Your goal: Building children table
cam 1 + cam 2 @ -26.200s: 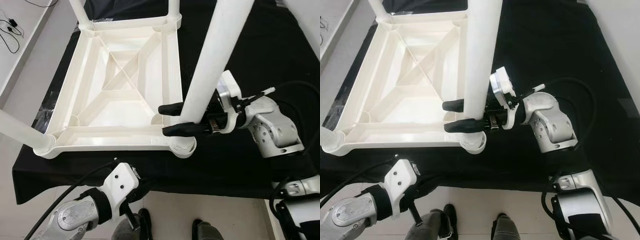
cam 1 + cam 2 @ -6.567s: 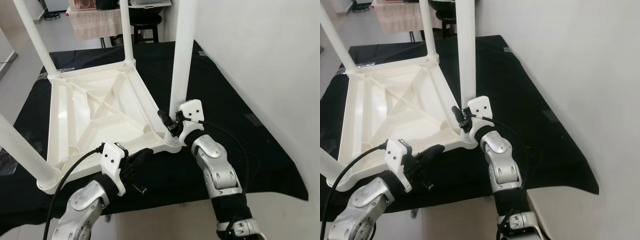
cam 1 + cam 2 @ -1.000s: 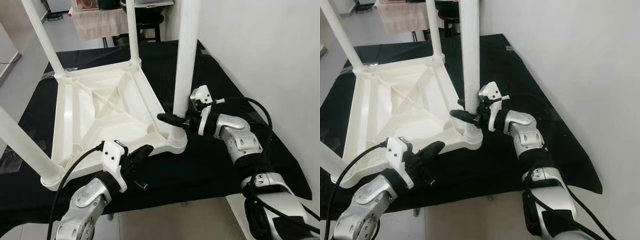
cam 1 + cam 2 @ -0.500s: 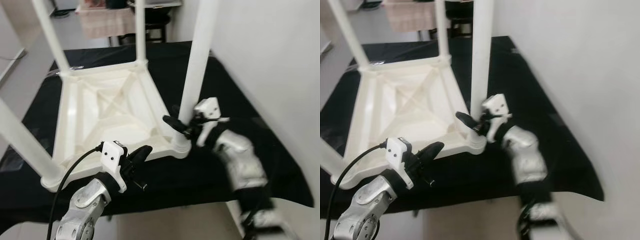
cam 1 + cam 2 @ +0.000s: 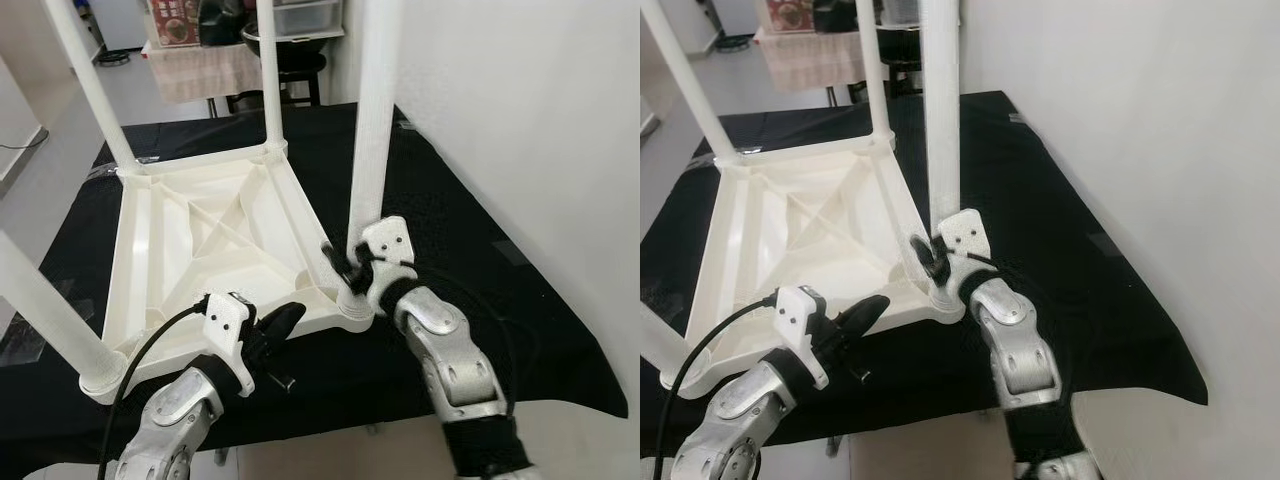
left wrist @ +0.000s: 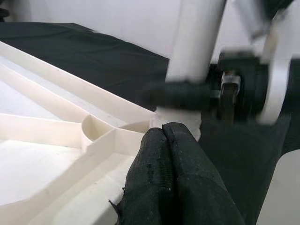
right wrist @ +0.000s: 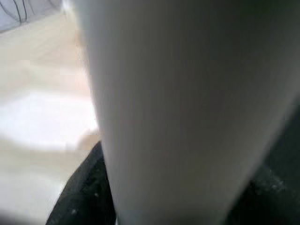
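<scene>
Right claw (image 5: 345, 268) pinches the near-right leg (image 5: 372, 130) just above its socket, having swung from a side reach to a grip from the near side. I judge the leg seated. Left claw (image 6: 171, 154), fingers pressed together, hovers over the near edge of the upturned tabletop (image 5: 210, 235) on the black-draped table (image 5: 470, 250).

Support: a black cloth (image 5: 470, 210) is spread over the whole work surface, draped past the near edge.
On the cloth: a white plastic tabletop (image 5: 205, 245) is laid upside down, ribbed underside up, with four white legs (image 5: 372, 130) standing up from its corners.
Position: the tabletop is set toward the left side of the cloth; bare black cloth is seen to the right, next to a white wall (image 5: 520, 120).
Below: light floor (image 5: 330, 455) is seen under the near cloth edge.
</scene>
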You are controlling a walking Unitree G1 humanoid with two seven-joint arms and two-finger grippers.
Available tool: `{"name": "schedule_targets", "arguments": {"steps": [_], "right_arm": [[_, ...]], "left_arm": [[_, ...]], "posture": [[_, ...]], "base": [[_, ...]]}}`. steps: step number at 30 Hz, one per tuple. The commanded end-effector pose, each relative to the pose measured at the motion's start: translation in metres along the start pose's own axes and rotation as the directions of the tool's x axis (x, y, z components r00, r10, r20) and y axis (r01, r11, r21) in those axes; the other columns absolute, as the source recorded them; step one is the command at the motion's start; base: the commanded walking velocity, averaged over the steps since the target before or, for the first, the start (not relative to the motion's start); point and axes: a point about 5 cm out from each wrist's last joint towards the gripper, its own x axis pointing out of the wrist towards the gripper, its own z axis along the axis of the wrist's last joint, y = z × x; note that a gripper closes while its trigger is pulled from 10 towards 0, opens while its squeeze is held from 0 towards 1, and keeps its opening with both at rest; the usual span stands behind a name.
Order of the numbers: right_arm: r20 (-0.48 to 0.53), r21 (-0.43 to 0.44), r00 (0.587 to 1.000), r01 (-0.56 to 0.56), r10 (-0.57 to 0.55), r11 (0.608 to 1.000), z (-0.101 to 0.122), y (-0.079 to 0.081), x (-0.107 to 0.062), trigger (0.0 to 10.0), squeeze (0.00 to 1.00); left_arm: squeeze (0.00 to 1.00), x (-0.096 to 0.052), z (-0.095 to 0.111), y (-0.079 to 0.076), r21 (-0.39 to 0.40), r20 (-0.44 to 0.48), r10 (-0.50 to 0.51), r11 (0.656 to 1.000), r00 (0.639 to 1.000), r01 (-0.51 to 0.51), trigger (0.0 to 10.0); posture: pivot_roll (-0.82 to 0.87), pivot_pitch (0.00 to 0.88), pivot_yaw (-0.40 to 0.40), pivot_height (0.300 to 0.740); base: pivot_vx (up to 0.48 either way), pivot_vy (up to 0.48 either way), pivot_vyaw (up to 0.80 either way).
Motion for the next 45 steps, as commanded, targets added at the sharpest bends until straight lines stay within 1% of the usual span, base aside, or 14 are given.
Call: {"name": "schedule_targets", "arguments": {"steps": [1, 3, 7, 8, 9, 13, 20, 21, 28, 35, 37, 38, 40, 45], "right_arm": [[-0.008, 0.032, 1.0, -0.023, 0.023, 0.999, 0.003, 0.003, 0.004, 10.0, 1.0], [0.098, -0.027, 0.978, -0.183, 0.184, 0.983, 0.03, 0.006, 0.011, 10.0, 1.0], [0.142, -0.115, 0.93, -0.325, 0.339, 0.939, 0.042, 0.006, 0.013, 10.0, 0.95], [0.133, -0.166, 0.893, -0.408, 0.431, 0.898, 0.044, 0.004, 0.011, 10.0, 0.0], [0.133, -0.166, 0.893, -0.408, 0.431, 0.898, 0.044, 0.004, 0.011, 10.0, 0.0], [0.09, -0.218, 0.773, -0.6, 0.628, 0.77, 0.054, -0.012, 0.007, 10.0, 0.0], [0.105, -0.131, 0.71, -0.684, 0.696, 0.718, 0.064, -0.036, 0.012, 10.0, 0.0], [0.112, -0.115, 0.708, -0.687, 0.697, 0.717, 0.064, -0.039, 0.013, 0.0, 0.0], [0.101, -0.11, 0.686, -0.712, 0.721, 0.693, 0.06, -0.046, 0.014, 0.0, 0.0], [0.057, -0.108, 0.756, -0.645, 0.652, 0.757, 0.04, -0.045, 0.007, 0.0, 0.0], [0.001, -0.088, 0.872, -0.488, 0.49, 0.868, 0.015, -0.034, 0.006, 0.0, 0.0], [0.001, -0.088, 0.872, -0.488, 0.49, 0.868, 0.015, -0.034, 0.006, 0.0, 0.0], [0.014, 0.022, 0.992, -0.123, 0.123, 0.992, -0.003, -0.02, 0.006, 0.0, 0.0], [0.045, 0.02, 0.996, -0.081, 0.08, 0.997, 0.003, 0.009, 0.001, 0.0, 0.0]], "left_arm": [[0.0, -0.001, 0.001, 0.0, -0.01, 0.008, 0.0, 1.0, 1.0, 0.0, 10.0], [0.0, 0.0, 0.001, 0.0, -0.012, 0.007, -0.005, 1.0, 1.0, 0.005, 10.0], [0.0, 0.001, 0.001, -0.001, -0.014, 0.007, -0.006, 1.0, 1.0, 0.006, 10.0], [0.0, 0.001, 0.001, -0.001, -0.013, 0.007, -0.006, 1.0, 1.0, 0.006, 10.0], [0.0, 0.001, 0.001, -0.001, -0.013, 0.007, -0.006, 1.0, 1.0, 0.006, 10.0], [0.0, 0.001, 0.001, -0.002, -0.01, 0.01, -0.004, 1.0, 1.0, 0.004, 10.0], [0.0, 0.001, 0.002, -0.002, -0.001, 0.016, -0.003, 1.0, 1.0, 0.003, 10.0], [0.0, 0.0, 0.004, -0.003, -0.003, 0.033, -0.002, 1.0, 0.999, 0.002, 10.0], [0.0, -0.003, 0.015, -0.004, 0.022, 0.121, 0.02, 1.0, 0.992, -0.022, 10.0], [0.0, -0.004, 0.014, -0.003, 0.012, 0.118, 0.052, 0.998, 0.992, -0.054, 10.0], [0.0, -0.004, 0.014, -0.001, 0.011, 0.114, 0.059, 0.998, 0.992, -0.061, 10.0], [0.0, -0.004, 0.014, -0.001, 0.011, 0.114, 0.059, 0.998, 0.992, -0.061, 10.0], [0.0, -0.005, 0.014, 0.0, 0.009, 0.112, 0.065, 0.998, 0.992, -0.067, 10.0], [0.0, -0.004, 0.012, 0.003, -0.012, 0.111, 0.072, 0.997, 0.991, -0.071, 10.0]], "posture": [[-0.03, 0.075, -0.008, 0.74], [-0.03, 0.08, 0.0, 0.74], [-0.03, 0.078, 0.006, 0.74], [-0.02, 0.078, 0.004, 0.74], [-0.02, 0.078, 0.004, 0.74], [-0.02, 0.078, -0.003, 0.74], [0.0, 0.079, -0.006, 0.74], [0.0, 0.08, -0.005, 0.74], [0.0, 0.083, -0.006, 0.74], [-0.01, 0.097, -0.014, 0.74], [-0.01, 0.099, -0.016, 0.74], [-0.01, 0.099, -0.016, 0.74], [-0.02, 0.105, -0.012, 0.74], [-0.03, 0.094, 0.006, 0.74]], "base": [[0.0, 0.0, 0.0], [0.0, 0.0, 0.0], [0.0, 0.0, 0.0], [0.0, 0.0, 0.0], [0.0, 0.0, 0.0], [0.0, 0.0, 0.0], [0.0, 0.0, 0.0], [0.0, 0.0, 0.0], [0.0, 0.0, 0.0], [0.0, 0.0, 0.0], [0.0, 0.0, 0.0], [0.0, 0.0, 0.0], [0.0, 0.0, 0.0], [0.0, 0.0, 0.0]]}}
